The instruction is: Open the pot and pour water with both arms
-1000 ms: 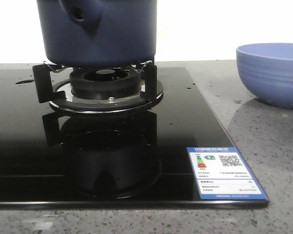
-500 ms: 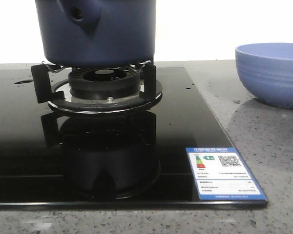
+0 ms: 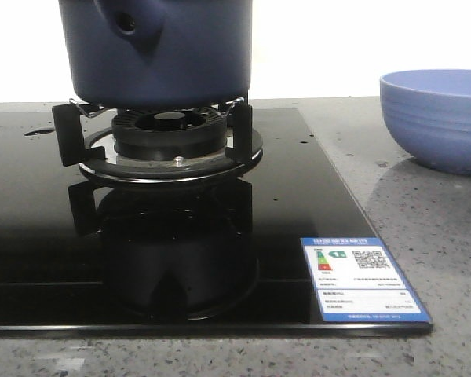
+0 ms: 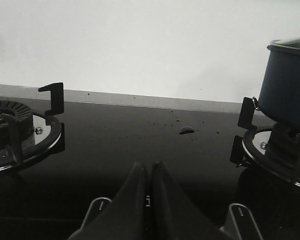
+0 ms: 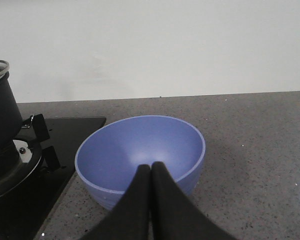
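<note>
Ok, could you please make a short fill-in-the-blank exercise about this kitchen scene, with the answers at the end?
1. The pot stands on the ____ of the black stove.
2. The light blue bowl holds ____.
3. The fingers of the left gripper are pressed ____.
4. The bowl rests on the grey ____, beside the stove.

Missing words: burner; nothing; together; counter
</note>
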